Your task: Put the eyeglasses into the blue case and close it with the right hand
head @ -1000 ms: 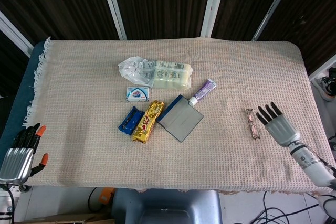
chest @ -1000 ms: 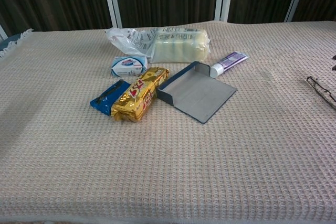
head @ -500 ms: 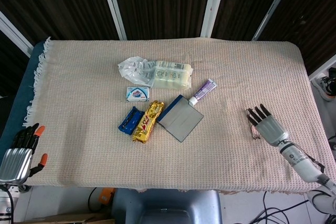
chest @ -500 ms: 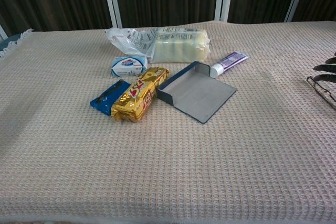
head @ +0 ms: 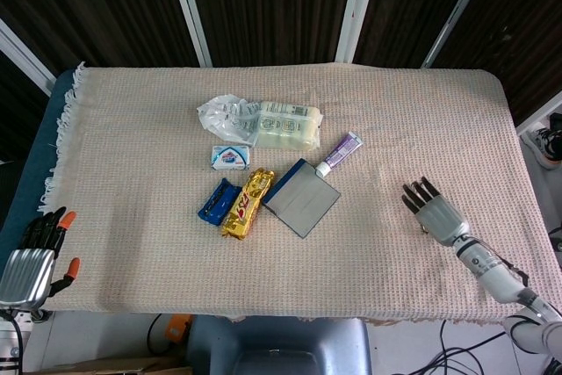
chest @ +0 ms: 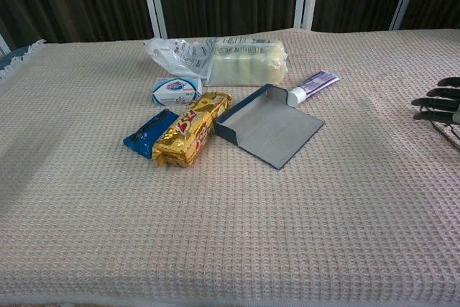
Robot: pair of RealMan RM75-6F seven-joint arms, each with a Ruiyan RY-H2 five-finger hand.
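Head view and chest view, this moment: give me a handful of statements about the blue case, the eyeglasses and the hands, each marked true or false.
1. The blue case lies open on the cloth. True.
2. The eyeglasses are inside the case. False: they lie far right of it, mostly hidden under the right hand.
3. The toothpaste tube lies by the case's far corner. True.
4. The left hand holds the gold snack pack. False: it is off the table's near left corner, holding nothing.
5. The right hand is over the case. False: it is above the eyeglasses.
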